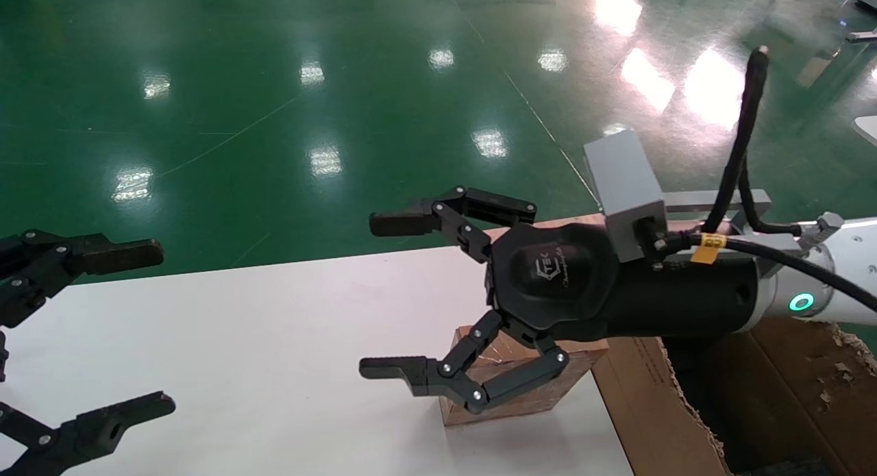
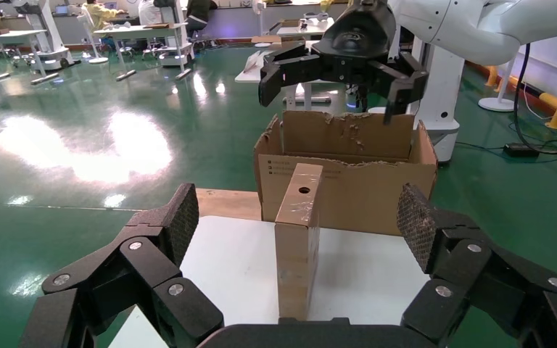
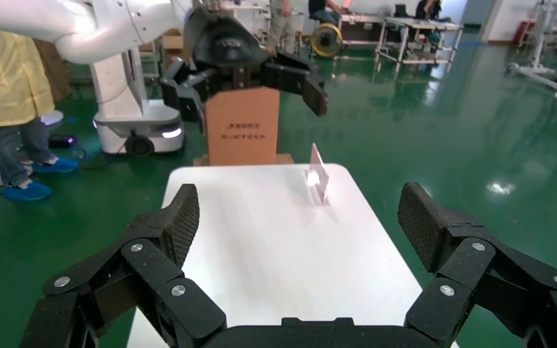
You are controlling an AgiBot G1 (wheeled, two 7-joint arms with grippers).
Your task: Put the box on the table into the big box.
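— So where is the box (image 1: 507,383) right now?

— Standing upright on the bench (image 1: 260,353), near the edge that meets the big box (image 1: 658,394). From the left wrist view it shows as a narrow slab on end, with a small round hole in its top end and the carton just behind it.

— And the arms?

— The right gripper (image 1: 384,294) hangs above the bench, over and just in front of the box, jaws spread wide and holding nothing. The left gripper (image 1: 130,332) sits at the far left side, well apart from the box, jaws also released and empty.

— How do you think the box will handle?

— Light and stiff, I'd guess: plain cardboard, thin walls. The glossy tape wrap looks slick, so a weak pinch may slip. Standing on its narrow end, it would probably topple from a nudge.

— Where would you take hold?

— Across the two broad faces, around mid-height or a little above, squeezing flat against the panels, not the taped corners. Firm but not crushing, since hollow cardboard can buckle inward.
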